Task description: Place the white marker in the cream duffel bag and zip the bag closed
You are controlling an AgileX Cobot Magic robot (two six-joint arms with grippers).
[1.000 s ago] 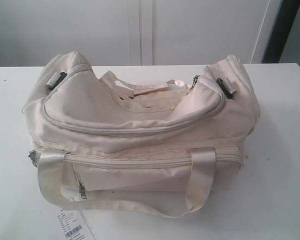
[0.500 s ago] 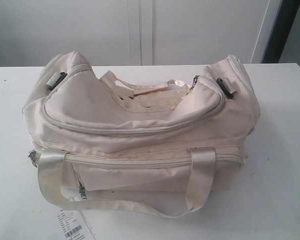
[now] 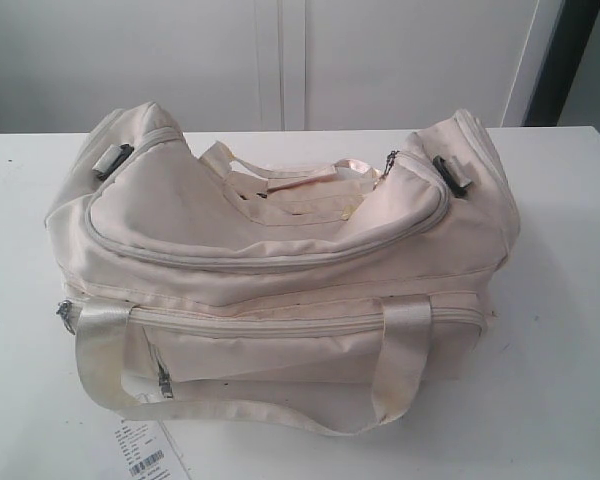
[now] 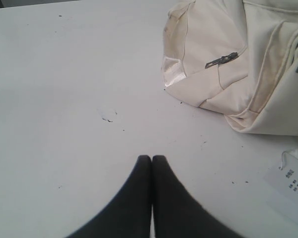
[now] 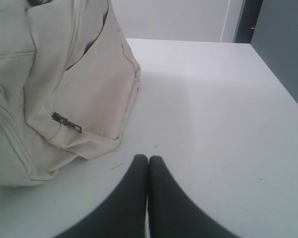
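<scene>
The cream duffel bag (image 3: 280,270) lies in the middle of the white table, its curved top zipper run along the flap and its front handle strap drooping toward the near edge. One end of the bag (image 4: 238,64) shows in the left wrist view, the other end (image 5: 59,84) in the right wrist view. My left gripper (image 4: 152,157) is shut, empty, above bare table beside the bag. My right gripper (image 5: 148,157) is also shut and empty, near the bag's other end. Neither gripper shows in the exterior view. The white marker is out of view.
A white paper tag with a barcode (image 3: 142,450) lies at the table's front edge, left of the strap; it also shows as a tag (image 4: 290,181) in the left wrist view. White cabinet doors (image 3: 280,60) stand behind the table (image 3: 560,330).
</scene>
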